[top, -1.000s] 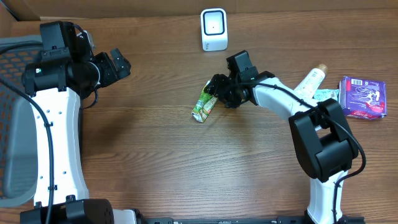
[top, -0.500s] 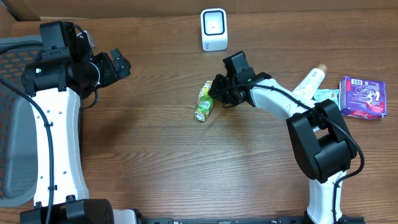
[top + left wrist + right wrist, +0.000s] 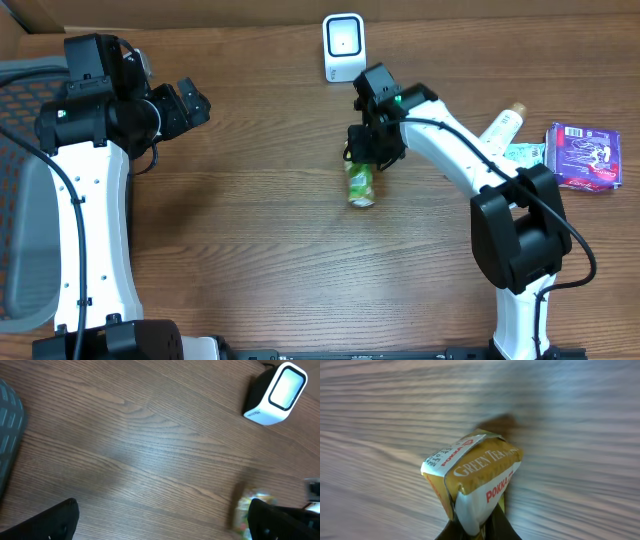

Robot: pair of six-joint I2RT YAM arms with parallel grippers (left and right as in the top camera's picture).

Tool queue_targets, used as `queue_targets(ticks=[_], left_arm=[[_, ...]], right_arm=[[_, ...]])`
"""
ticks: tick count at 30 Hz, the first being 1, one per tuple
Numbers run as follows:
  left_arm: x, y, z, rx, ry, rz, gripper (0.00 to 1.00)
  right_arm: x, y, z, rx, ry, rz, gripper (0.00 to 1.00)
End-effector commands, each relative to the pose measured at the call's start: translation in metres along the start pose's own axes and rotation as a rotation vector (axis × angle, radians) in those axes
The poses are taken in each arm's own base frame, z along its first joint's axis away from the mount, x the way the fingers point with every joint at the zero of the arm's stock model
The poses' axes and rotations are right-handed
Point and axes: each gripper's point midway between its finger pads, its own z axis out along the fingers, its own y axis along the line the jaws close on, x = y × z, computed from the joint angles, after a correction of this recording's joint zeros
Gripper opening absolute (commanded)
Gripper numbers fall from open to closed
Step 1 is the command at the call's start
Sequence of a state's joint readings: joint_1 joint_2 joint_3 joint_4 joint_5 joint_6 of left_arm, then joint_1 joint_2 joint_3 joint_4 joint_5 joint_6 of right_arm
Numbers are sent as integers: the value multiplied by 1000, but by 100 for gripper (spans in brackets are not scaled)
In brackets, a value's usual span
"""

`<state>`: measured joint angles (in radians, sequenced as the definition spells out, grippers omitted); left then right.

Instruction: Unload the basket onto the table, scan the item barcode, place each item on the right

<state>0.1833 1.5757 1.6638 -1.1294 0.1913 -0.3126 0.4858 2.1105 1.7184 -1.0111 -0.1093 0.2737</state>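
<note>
gripping the tea carton (image 3: pixel 360 186) by one end, right gripper (image 3: pixel 366 160) fingers clamped on it, near the scanner (image 3: pixel 343 47). left gripper (image 3: pixel 196 102) fingers spread wide, well apart from it.

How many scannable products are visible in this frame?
3 for certain: green tea carton in the right hand; bottle and purple packet at the right edge of the table. A pale green item beside the bottle, partly hidden, may be a fourth.
</note>
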Motion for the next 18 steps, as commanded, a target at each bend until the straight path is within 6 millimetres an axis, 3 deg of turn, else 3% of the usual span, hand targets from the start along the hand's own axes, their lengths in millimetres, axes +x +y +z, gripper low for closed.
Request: queue_targets(ticks=[1,4,13,15,18], left_arm=[[-1,-4,1,13,2,-4,100],[-1,-4,1,13,2,-4,100],[-1,-4,1,13,2,-4,100],[-1,-4,1,13,2,-4,99],[-1,-4,1,13,2,-4,99]], right_arm=[[-24,-24,-32,259,-123,-158,5],[-17,-26,-32,351,-110,-217,6],[-1,14,-17,322,-116,-327,24],[4,20,-14,315,-108,-341,35],[10,33,-9,241,-85,-346,63]])
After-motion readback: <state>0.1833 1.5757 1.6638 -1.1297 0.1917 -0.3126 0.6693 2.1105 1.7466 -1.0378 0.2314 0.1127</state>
